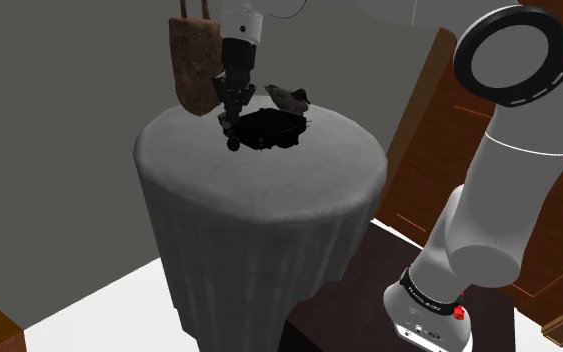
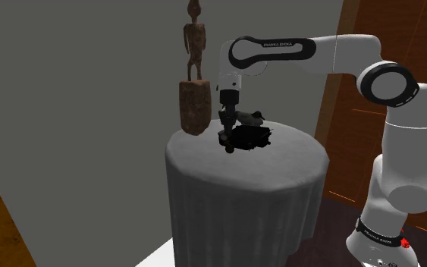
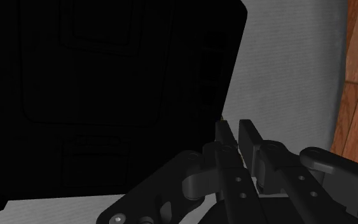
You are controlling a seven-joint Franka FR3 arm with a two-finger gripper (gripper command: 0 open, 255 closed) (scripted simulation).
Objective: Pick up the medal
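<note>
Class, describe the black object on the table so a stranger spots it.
Find the round grey-draped table. On top, near a tall brown statue and a small grey bird-like piece, lies the black object: flat and pure black, unlike either.

White arm (image 2: 333,53) at long reach — wrist downward; claw (image 3: 237,130) vertical.

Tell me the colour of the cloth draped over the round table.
Plain grey, no pattern; the cloth shows best in the shoulder view.
</note>
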